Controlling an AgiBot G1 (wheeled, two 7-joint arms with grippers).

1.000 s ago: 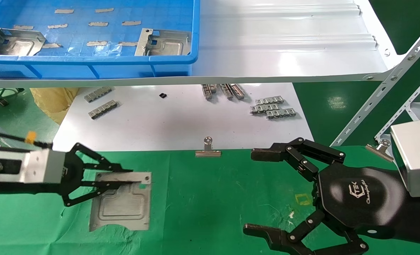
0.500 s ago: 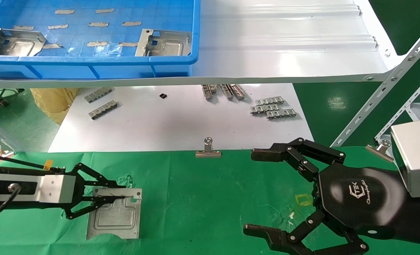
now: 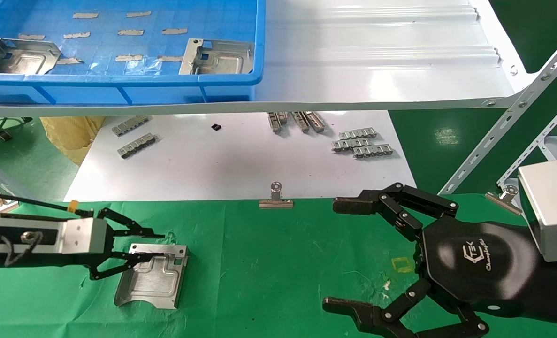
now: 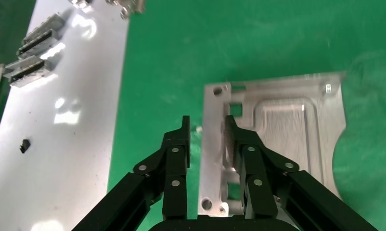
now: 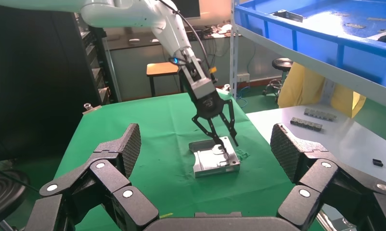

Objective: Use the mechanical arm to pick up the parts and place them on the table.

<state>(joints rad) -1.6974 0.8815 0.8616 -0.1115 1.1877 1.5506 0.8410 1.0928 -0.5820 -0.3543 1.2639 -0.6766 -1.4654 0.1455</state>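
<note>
A silver stamped plate (image 3: 154, 281) lies on the green cloth table (image 3: 283, 263) at the front left. My left gripper (image 3: 164, 244) is open right at the plate's far edge. In the left wrist view the gripper (image 4: 206, 120) straddles the plate (image 4: 287, 130): one finger is over the metal, the other over cloth, with a gap to the edge. Two more plates (image 3: 18, 55) (image 3: 219, 56) lie in the blue bin (image 3: 118, 80). My right gripper (image 3: 332, 256) hovers wide open and empty at the front right. The right wrist view shows the plate (image 5: 215, 161) and the left gripper (image 5: 226, 143).
The blue bin stands on a glossy white shelf (image 3: 377, 61) at the back. Below it, a white board (image 3: 236, 159) holds small grey toothed strips (image 3: 362, 143) (image 3: 135, 138). A binder clip (image 3: 276, 199) pins the cloth's far edge. Angled metal struts (image 3: 494, 136) rise at the right.
My left gripper brought the plate down and leftward onto the cloth, then opened its fingers and let the plate go. The right arm has not moved.
</note>
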